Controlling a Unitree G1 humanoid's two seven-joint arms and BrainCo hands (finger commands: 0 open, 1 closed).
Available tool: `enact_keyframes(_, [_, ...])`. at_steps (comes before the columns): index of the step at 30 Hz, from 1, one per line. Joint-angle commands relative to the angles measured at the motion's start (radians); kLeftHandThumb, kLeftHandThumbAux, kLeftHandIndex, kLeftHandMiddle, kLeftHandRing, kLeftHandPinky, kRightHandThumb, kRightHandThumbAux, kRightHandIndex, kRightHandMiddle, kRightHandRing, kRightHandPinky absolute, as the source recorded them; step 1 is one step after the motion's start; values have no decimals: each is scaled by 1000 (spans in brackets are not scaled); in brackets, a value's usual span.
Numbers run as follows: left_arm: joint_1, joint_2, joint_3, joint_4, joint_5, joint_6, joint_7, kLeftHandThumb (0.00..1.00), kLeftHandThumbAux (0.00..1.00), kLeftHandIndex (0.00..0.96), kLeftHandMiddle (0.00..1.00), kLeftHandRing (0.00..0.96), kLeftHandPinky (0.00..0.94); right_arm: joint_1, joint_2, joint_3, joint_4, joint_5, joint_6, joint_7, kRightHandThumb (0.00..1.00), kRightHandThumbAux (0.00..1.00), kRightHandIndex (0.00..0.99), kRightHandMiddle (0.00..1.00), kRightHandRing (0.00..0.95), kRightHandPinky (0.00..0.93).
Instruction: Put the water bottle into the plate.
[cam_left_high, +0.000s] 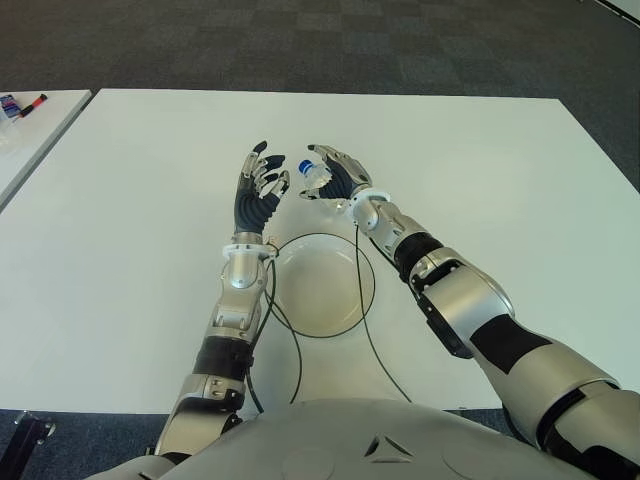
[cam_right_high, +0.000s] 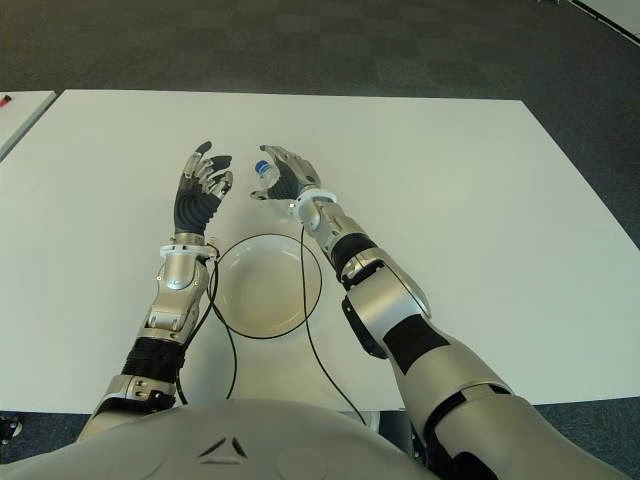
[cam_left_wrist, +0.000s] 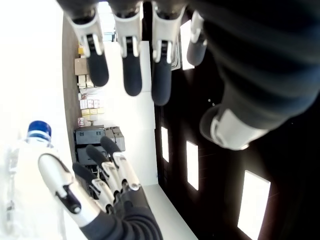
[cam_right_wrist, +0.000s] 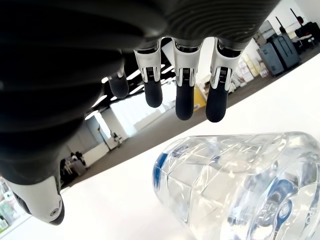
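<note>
**Right wrist view: bottle under an open palm, not yet grasped**

Right wrist view shows the water bottle (cam_right_wrist: 235, 185) lying on its side on the white worktop (cam_left_high: 120, 200), directly beneath the palm of the right robot hand (cam_left_high: 335, 180). The four fingers (cam_right_wrist: 182, 95) are extended above the bottle with a visible gap; no finger is seen touching it. The hand holds nothing.

In the left eye view the bottle sits at the far side of the plate (cam_left_high: 355, 320), just beyond its rim, with the blue cap pointing toward the left robot hand (cam_left_high: 258, 195). Its long axis runs roughly across the robot's front, cap end to the robot's left, although the right hand covers most of the body.

The left robot hand is raised just beside the cap end, fingers spread and empty. It is close, but the right hand is the nearer and already covers the bottle.

Judgement: the fingers must close across the bottle's short dimension. The plate lies nearer the robot, so the carry is a short pull inward.
</note>
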Motion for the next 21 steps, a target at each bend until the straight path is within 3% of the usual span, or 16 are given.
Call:
enact_keyframes(1, [16,1,2,11,9,10,2,476,705,124,289,258,235,-1,5,8,9,-2,10,2,467,662,0,123,173,251])
enact_keyframes(11, [25,3,4,7,12,3,-1,476,707,126,288,262,254,-2,5,14,9,-6,6,7,470,660,0,120,173,251])
enact_keyframes(21, [45,1,4,-19,8,6,-3,486,725,126,288,265,257,-12,22,33,21,-16,69,23,443,655,0,114,177,280])
